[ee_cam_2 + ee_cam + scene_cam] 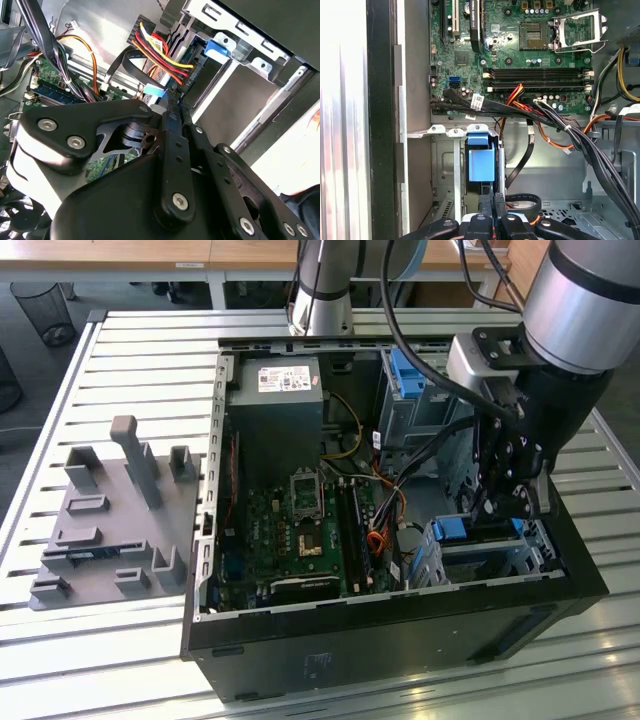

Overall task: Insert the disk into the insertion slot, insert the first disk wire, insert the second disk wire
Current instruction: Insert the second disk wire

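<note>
Exterior view: open black PC case point(400, 640) lying on a slatted metal table point(140, 350); inside it a green motherboard point(300, 530), a grey power supply point(275, 410) and loose cables. The gripper point(510, 502) hangs low over the case corner at the exterior view's right, just above the insertion slot point(485, 555). The disk point(455, 530) shows as a blue edge in that cage, its long axis apparently running along the cage, toward the exterior view's right. A grey fixture plate point(105, 530) lies beside the case.

Second wrist view: gripper point(172, 107) fingers drawn nearly together, tips by the red-yellow wire bundle point(160, 55); gripping anything, can't tell. Blue tab point(216, 48) on the metal bay.

First wrist view: gripper point(493, 200) fingers close together, just below the blue carrier point(481, 162) sitting in the perforated cage point(445, 170). Motherboard point(520, 45) beyond it.
</note>
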